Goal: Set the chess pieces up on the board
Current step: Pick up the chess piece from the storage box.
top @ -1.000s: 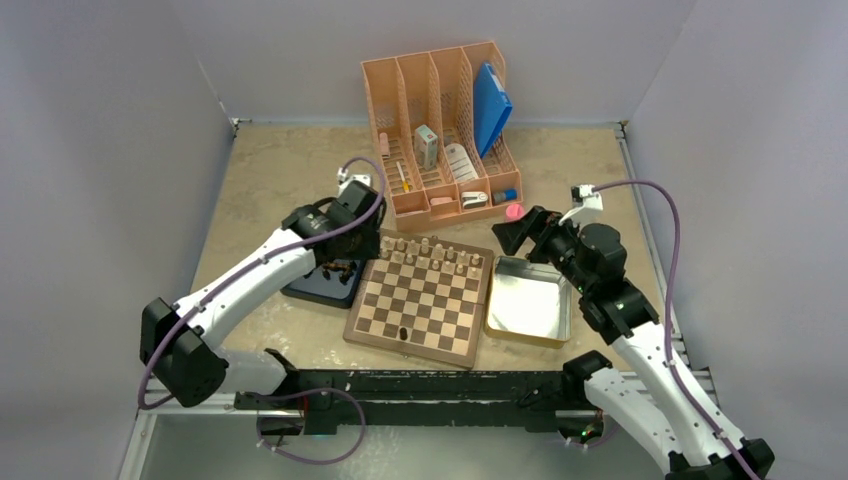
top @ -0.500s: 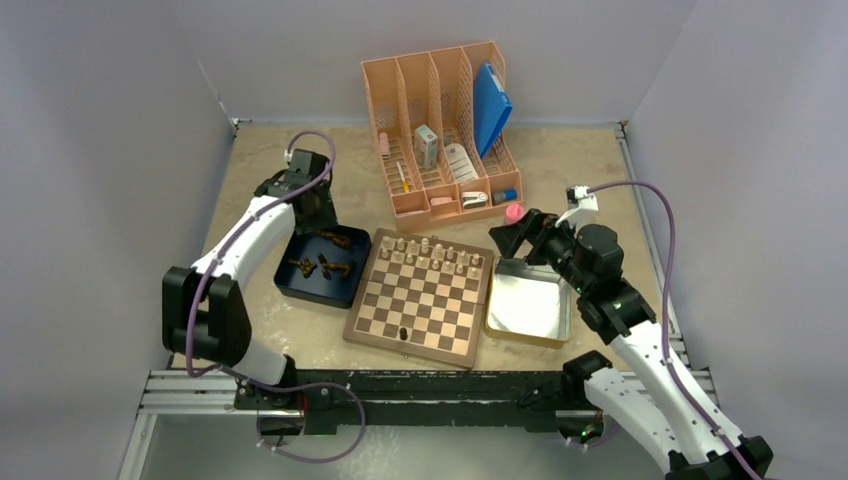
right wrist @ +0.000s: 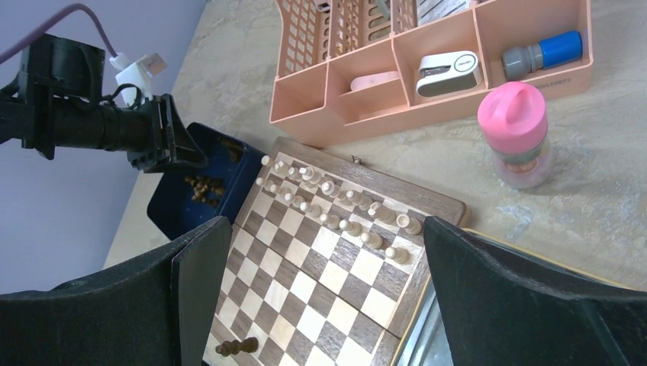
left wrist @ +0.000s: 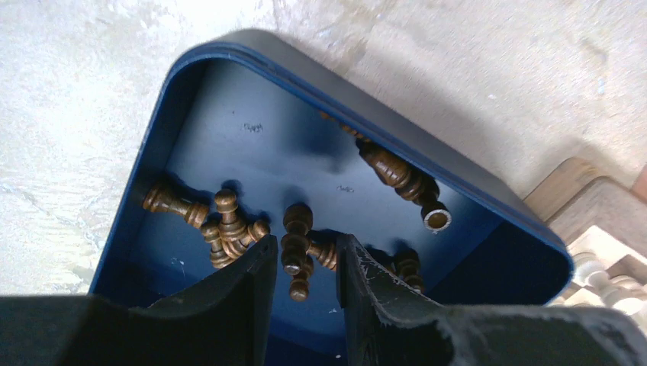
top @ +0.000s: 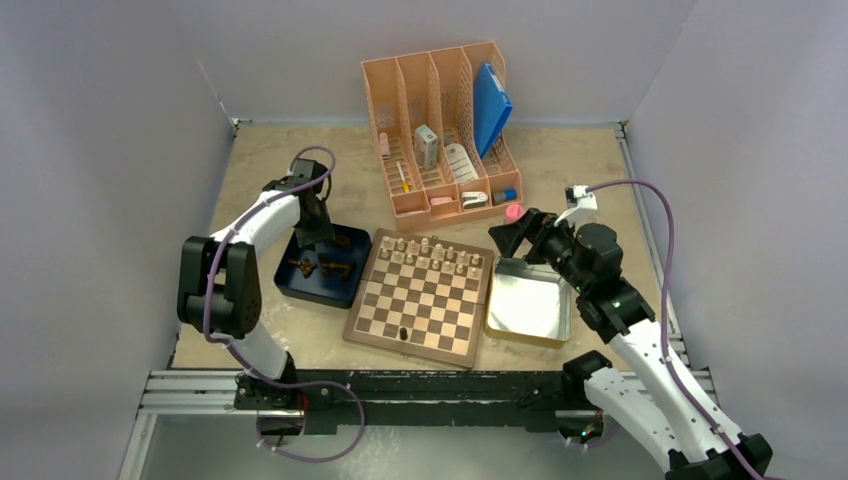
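L pincer (left wrist: 304,253) points down into the dark blue tray (left wrist: 252,145), fingers (left wrist: 229,297) only narrowly apart. One lying dark piece (left wrist: 295,229) reaches into the gap, and neither finger clearly touches it, so no grip yet. Other dark chess pieces (left wrist: 229,236) lie tumbled on the tray floor. A tangled cluster sits just left of the gap, and another piece (left wrist: 400,179) rests vs. the far wall.

Top view: tray sits on the desk (top: 260,170) just beside the left edge of the board (top: 420,300). Pale pieces (top: 430,250) stand in 2 rows along the board's far side. A single dark pawn (top: 402,333) stands upright near the board's near edge.

R pincer (right wrist: 326,225) is spread wide w/ nothing in it, in the air by the far left corner of the metal tin (top: 527,303). Tin sits just right of the board. A pink-capped bottle (right wrist: 515,133) stands near the pink organizer (top: 440,130) behind the board.
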